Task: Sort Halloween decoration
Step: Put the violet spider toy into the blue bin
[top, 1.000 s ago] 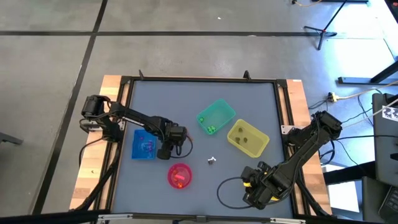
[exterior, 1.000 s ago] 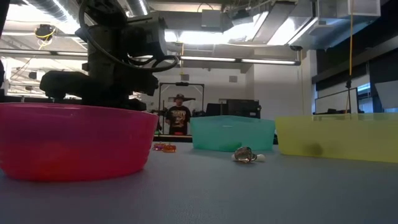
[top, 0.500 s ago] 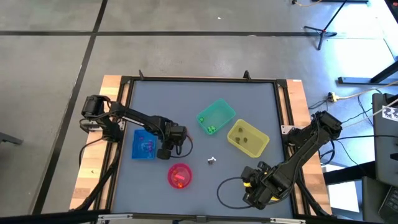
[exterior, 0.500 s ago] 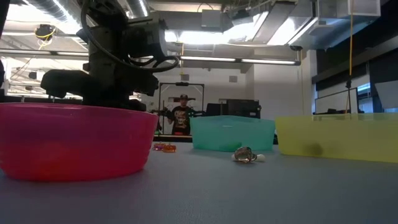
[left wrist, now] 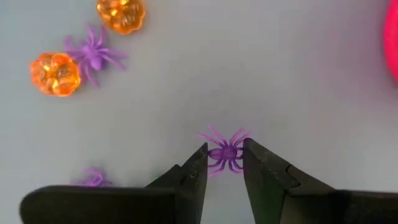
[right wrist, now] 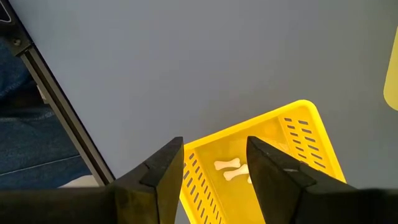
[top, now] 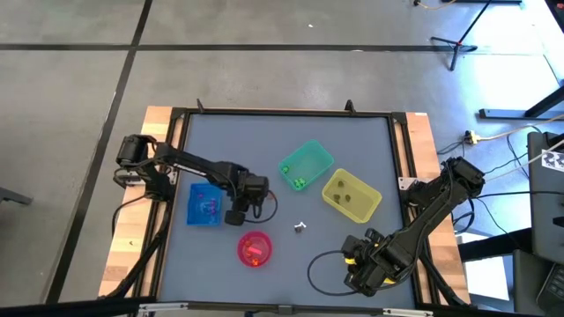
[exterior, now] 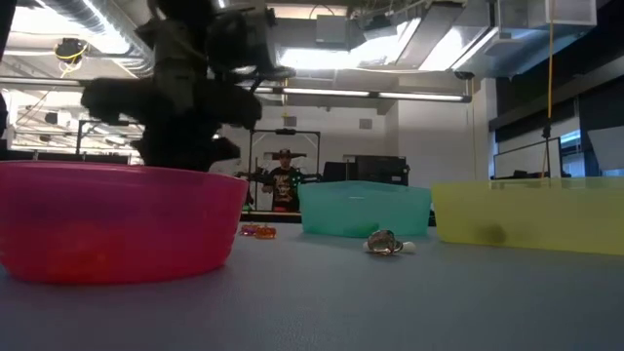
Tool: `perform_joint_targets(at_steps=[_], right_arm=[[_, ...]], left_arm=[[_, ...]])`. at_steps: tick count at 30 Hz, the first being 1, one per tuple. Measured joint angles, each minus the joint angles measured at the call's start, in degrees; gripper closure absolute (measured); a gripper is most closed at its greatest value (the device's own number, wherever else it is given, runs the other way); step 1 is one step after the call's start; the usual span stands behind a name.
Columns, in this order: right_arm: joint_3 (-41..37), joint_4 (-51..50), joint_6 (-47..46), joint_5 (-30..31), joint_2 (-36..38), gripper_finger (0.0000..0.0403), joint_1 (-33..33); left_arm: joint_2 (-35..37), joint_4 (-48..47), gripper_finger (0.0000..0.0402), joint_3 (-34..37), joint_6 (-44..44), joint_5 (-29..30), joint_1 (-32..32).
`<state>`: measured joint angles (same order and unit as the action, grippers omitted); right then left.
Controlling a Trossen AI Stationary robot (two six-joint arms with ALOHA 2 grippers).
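In the left wrist view my left gripper (left wrist: 224, 160) is shut on a small purple spider (left wrist: 225, 151). On the table under it lie two orange pumpkins (left wrist: 121, 14) (left wrist: 56, 73) and two more purple spiders (left wrist: 93, 54) (left wrist: 94, 178). From above, this gripper (top: 238, 214) hangs between the blue bin (top: 204, 205) and the pink bowl (top: 255, 248). A dark grey and white trinket (top: 300, 227) lies on the table. My right gripper (right wrist: 214, 163) is open and waits at the near right corner (top: 359, 262), over a yellow basket (right wrist: 267, 146) that holds white bones (right wrist: 227, 165). My left gripper pinches the purple spider's body (left wrist: 224, 152) between its two fingertips (left wrist: 200, 158), coming from above and pointing down. The spider's legs stick out past the tips on the far side.
The green bin (top: 307, 165) and the yellow bin (top: 351, 195) stand right of centre, each with trinkets inside. In the low view the pink bowl (exterior: 117, 219) fills the near left. A person (exterior: 283, 180) stands in the room beyond the table.
My left gripper has risen above the table and moved a little toward the table's right. Its arm stands higher over the pink bowl's rim in the low view than it did a second ago.
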<state>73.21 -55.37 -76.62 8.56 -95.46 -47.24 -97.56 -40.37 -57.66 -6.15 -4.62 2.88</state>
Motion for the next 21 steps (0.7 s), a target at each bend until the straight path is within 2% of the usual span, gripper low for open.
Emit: perform_joint_targets(at_steps=[5,13,21], right_arm=[[0.0,0.0,0.01,0.0,0.0,0.023,0.01],[0.0,0.0,0.0,0.0,0.0,0.023,0.01],[0.0,0.0,0.0,0.0,0.0,0.023,0.01]], left_arm=[[0.02,-4.68,0.0322,-3.51,-0.43,-0.04,0.04],[0.12,-20.05,0.0322,-9.43,-0.36,0.05,0.83],[0.15,-33.78,0.0322,-10.02,1.53,0.07,2.89]])
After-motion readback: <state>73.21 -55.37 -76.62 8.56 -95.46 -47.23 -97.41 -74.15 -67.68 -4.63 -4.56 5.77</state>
